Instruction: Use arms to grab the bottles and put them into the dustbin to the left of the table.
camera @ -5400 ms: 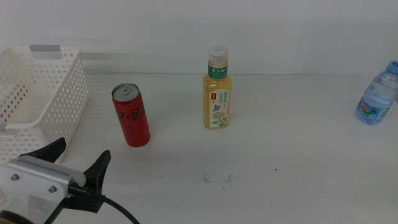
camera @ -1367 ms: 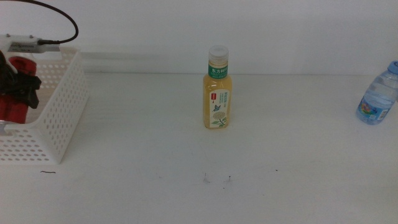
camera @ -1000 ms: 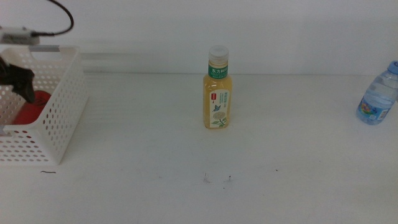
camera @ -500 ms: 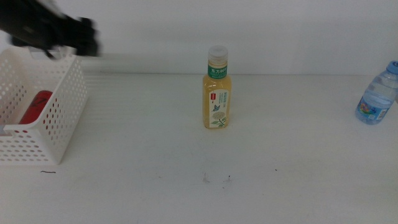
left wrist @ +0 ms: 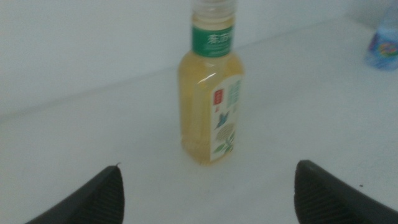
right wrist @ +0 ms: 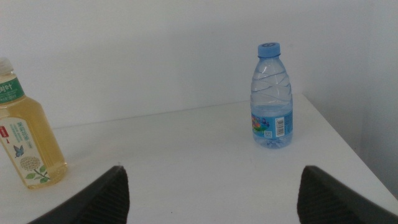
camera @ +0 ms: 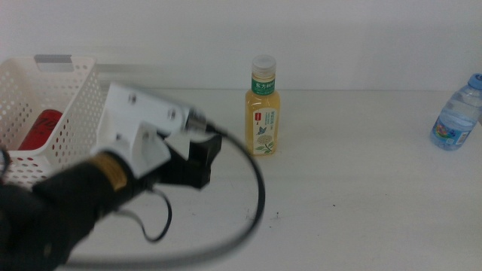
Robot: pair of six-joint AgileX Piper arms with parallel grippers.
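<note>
Dropped earlier, the red soda can (camera: 39,129) lies in the dustbin (camera: 74,143); my left gripper (left wrist: 208,186), jaws wide apart, now faces the tea bottle (left wrist: 211,99).

The right tool (right wrist: 211,186) had its two dark jaws spread wide, only their tips in sight, with bare white tabletop (right wrist: 174,162) between them and nothing held. Beyond them a small clear water bottle (right wrist: 271,96) with a blue cap and a blue label stood upright near the tabletop's corner, well apart from the yellow tea bottle (right wrist: 26,142) (green neck label, cap cut off by the picture's edge), which stood upright at the other side. Both bottles sat in front of a plain white wall (right wrist: 155,50), neither touched by the jaws.
</note>
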